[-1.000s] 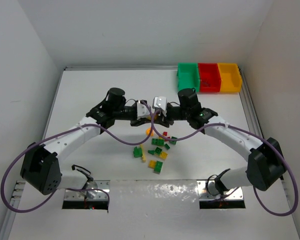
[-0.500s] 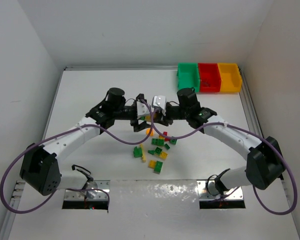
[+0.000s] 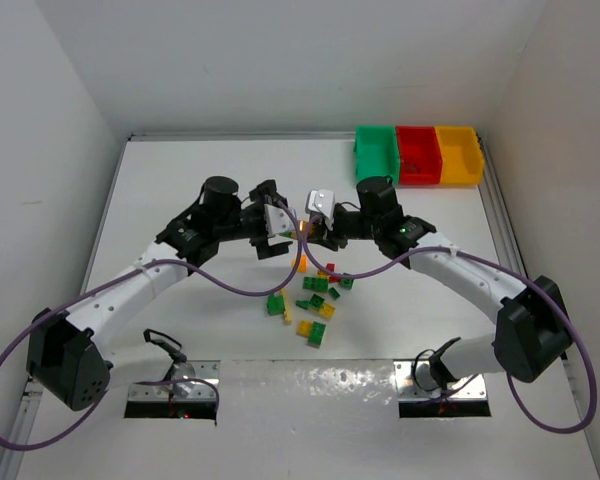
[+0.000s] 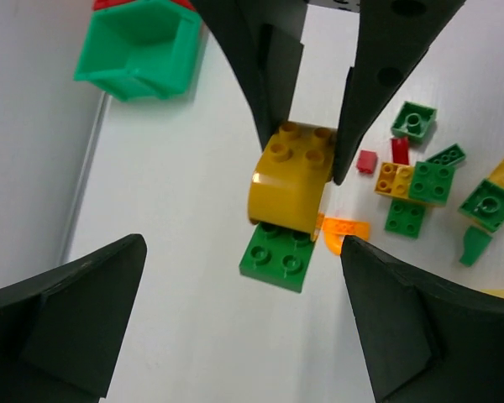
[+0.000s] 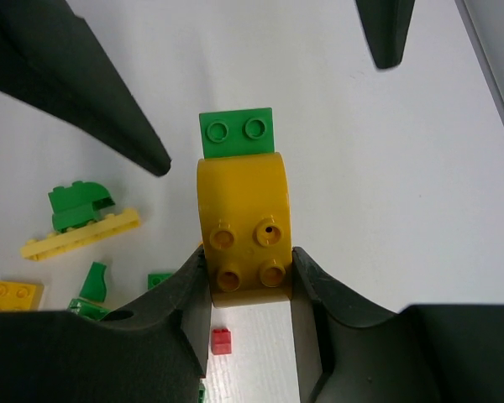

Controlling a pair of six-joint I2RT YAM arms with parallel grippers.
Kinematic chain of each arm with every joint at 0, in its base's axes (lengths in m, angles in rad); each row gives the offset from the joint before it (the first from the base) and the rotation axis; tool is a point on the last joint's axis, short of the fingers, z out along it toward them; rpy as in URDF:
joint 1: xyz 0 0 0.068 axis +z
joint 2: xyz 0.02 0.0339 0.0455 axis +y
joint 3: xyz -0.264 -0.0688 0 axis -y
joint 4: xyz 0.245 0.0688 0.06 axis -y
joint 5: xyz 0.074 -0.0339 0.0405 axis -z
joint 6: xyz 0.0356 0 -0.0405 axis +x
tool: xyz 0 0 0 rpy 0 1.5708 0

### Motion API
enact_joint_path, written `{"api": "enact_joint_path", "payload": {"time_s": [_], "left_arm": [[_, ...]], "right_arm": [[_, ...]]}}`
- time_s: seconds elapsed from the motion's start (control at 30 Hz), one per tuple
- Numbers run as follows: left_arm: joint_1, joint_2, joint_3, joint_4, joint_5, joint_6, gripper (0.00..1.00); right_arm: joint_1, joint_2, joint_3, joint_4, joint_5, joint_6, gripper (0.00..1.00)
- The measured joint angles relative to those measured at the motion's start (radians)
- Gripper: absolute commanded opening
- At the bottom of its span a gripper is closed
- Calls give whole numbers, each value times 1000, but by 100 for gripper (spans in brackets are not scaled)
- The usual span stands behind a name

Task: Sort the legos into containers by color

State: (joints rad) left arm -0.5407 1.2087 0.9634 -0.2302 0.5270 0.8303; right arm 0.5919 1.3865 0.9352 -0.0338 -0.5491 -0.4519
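While most legos (image 3: 318, 292) lie unsorted mid-frame, below the upper-right containers (image 3: 417, 181), the right gripper (image 5: 250, 269) clamps a yellow-green stack (image 5: 239, 210); the left gripper (image 3: 270, 222) gapes.

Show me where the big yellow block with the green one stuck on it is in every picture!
Left wrist: the yellow block sits in the centre, green plate stuck under it.
Right wrist: the block fills the centre, green plate above it.
Top external: in the middle, at the right gripper's tips, mostly hidden.
Landmark: the right gripper holding it shows in every view.
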Motion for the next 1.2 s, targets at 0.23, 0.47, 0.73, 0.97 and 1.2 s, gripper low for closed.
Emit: {"api": "enact_joint_path", "payload": {"time_s": [0.23, 0.47, 0.73, 0.97, 1.2], "left_arm": [[26, -20, -15, -42, -44, 100, 94], [26, 2, -49, -48, -3, 130, 86], [26, 68, -25, -33, 85, 115, 63], [25, 79, -13, -35, 121, 103, 55], [23, 82, -8, -35, 131, 85, 26]], "right_arm": [[0, -10, 0, -2, 8, -5, 0], [0, -30, -13, -5, 16, -13, 0], [0, -48, -39, -4, 19, -16, 0], [0, -51, -49, -4, 22, -18, 0], [0, -51, -52, -3, 25, -23, 0]]}}
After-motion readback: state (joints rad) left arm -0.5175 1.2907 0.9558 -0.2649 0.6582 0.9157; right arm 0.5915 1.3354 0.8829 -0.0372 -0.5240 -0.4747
